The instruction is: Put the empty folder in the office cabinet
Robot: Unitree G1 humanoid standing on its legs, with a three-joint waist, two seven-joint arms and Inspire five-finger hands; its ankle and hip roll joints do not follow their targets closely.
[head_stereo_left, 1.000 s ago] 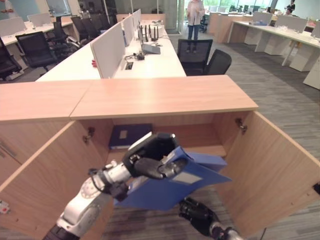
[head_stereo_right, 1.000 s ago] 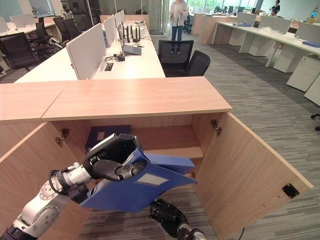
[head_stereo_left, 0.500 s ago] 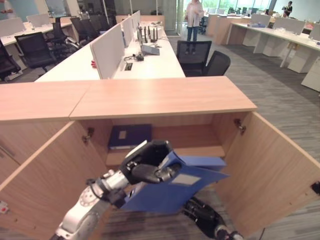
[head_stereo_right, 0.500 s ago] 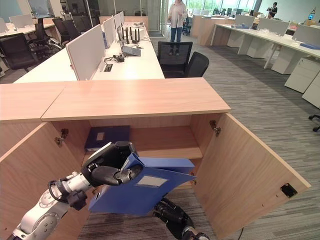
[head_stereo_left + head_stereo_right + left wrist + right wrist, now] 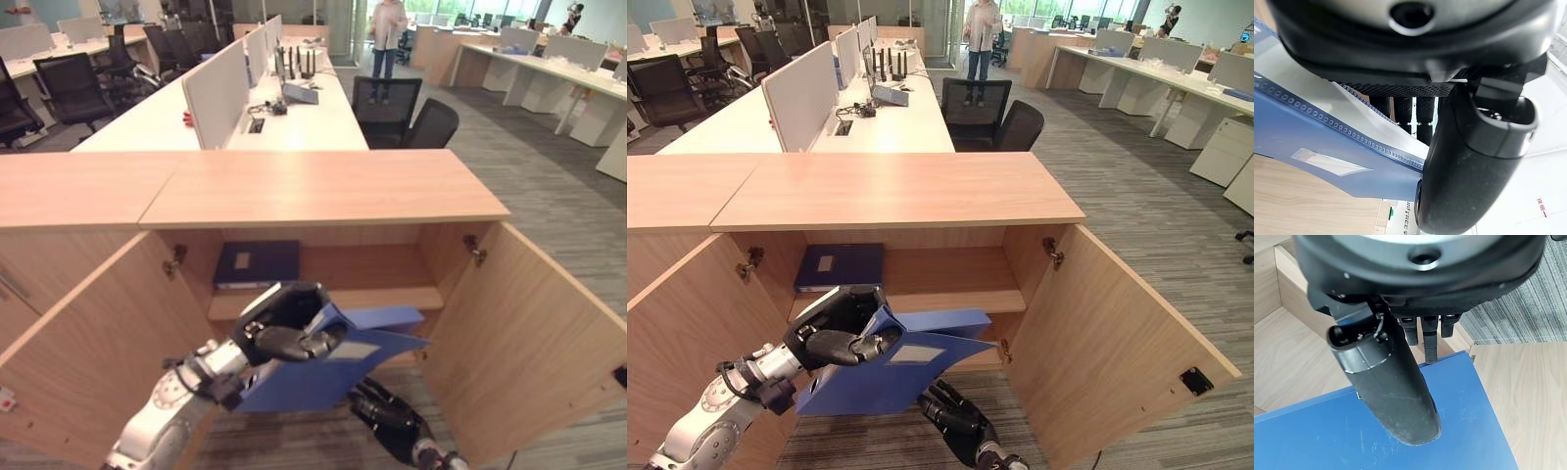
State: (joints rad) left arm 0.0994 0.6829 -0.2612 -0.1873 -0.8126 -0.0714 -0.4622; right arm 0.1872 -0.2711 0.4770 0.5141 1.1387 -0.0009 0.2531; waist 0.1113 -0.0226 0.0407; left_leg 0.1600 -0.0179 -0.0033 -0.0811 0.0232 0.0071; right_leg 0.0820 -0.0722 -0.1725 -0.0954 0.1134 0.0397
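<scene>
An empty blue folder (image 5: pixel 338 367) hangs tilted in front of the open office cabinet (image 5: pixel 323 186), its far edge near the shelf (image 5: pixel 392 279). My left hand (image 5: pixel 284 323) grips its upper left end, thumb and fingers curled round the edge; the left wrist view shows that thumb (image 5: pixel 1474 161) over the folder (image 5: pixel 1312 142). Under the folder, my right hand (image 5: pixel 387 421) lies with straight fingers touching its underside; in the right wrist view they reach onto the blue cover (image 5: pixel 1469 421).
A dark blue folder (image 5: pixel 257 262) lies flat on the shelf's left part. Both cabinet doors stand wide open, left door (image 5: pixel 88 362) and right door (image 5: pixel 529 333). Behind the cabinet are a white desk (image 5: pixel 304 117), black chairs (image 5: pixel 402 108) and a person (image 5: pixel 387 29).
My left hand has carried the blue folder lower and a little closer to the cabinet opening. The right hand's fingers have stretched out under it.
</scene>
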